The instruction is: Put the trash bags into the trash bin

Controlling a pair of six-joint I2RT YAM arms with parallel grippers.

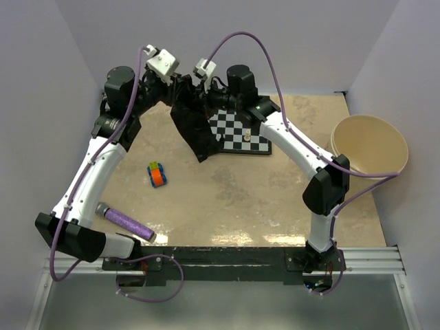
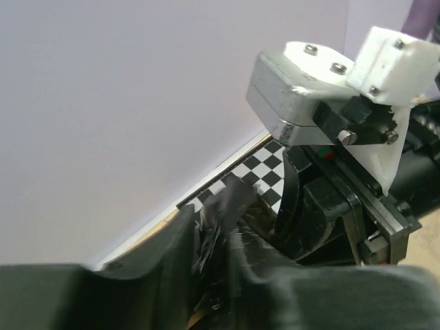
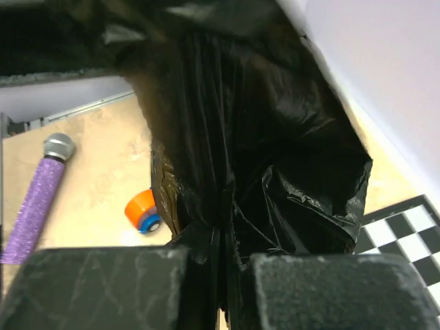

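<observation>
At the near left of the desk (image 1: 227,199) you have a purple-handled microphone lying flat, and just beyond it a small multicoloured toy (image 1: 159,174). Both sit well below and apart from the trash bag (image 1: 194,127).

Your left end effector (image 2: 213,289) is raised at the far side. Its fingers (image 2: 158,275) are slightly open around a bunched fold of the glossy black film.

The bag hangs there as a wrinkled sheet, and its lower corner drops toward the desk beside the chessboard (image 1: 240,132).

Your right end effector (image 3: 220,289) is just beside the left one and faces it. Its fingers (image 3: 103,289) are nearly together, clamped on a gathered pleat of the same bag, which spreads out ahead of the right wrist camera. So the bag is held aloft by the right arm, near the back wall.

The trash bin (image 1: 368,144) stands at the far right edge of the desk with its mouth up, well apart from the bag and both end effectors.
</observation>
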